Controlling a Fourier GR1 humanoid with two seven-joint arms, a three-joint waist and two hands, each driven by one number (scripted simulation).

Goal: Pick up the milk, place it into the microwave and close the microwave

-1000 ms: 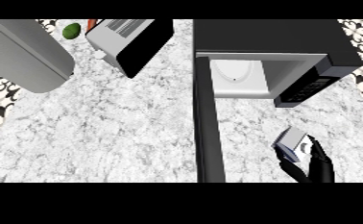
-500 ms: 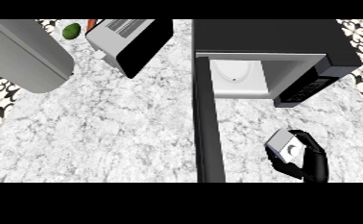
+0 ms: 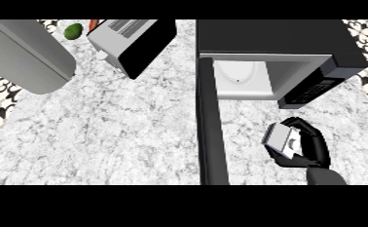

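One hand in play here: the right hand (image 3: pixel 313 149), fingers and thumb curled round the milk (image 3: pixel 281 141), carries it above the counter (image 3: pixel 129 133). It hangs just in front of the microwave (image 3: pixel 287 38), below the control panel (image 3: pixel 313 90). The carton sits tilted in the grasp, its upper end leaning toward the open door (image 3: pixel 209 123). The key line is that the cavity (image 3: pixel 243 77) lies ahead of the milk and a little to its left, door swung wide on that side. The left hand is nowhere in view, so this job looks like the right's.
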